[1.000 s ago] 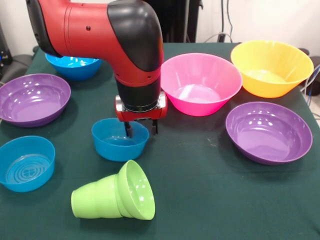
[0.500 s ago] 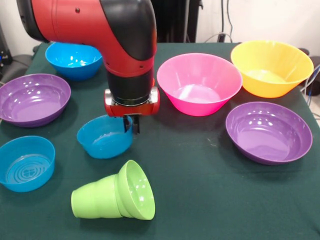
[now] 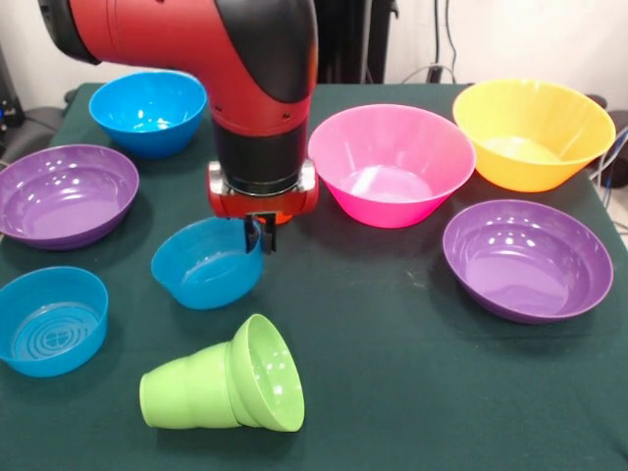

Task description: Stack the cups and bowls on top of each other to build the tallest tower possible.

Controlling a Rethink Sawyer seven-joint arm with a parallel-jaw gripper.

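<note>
My gripper is shut on the right rim of a blue bowl and holds it tilted at the table's middle left. Two more blue bowls stand at the back left and the front left. Purple bowls lie at the left and the right. The pink bowl and the yellow-orange bowl stand at the back right. The lime green cup lies on its side at the front with the small green bowl fitted over its mouth. The orange cup is partly hidden behind the gripper, and no tower is in view.
The dark green table cloth covers the table. The red and black arm comes down over the back left and hides part of the table behind it. Cables hang at the back wall.
The gripper has closed on the blue bowl's rim and carried it left, tipping it up. In the last half second it has barely moved, only slightly up.
</note>
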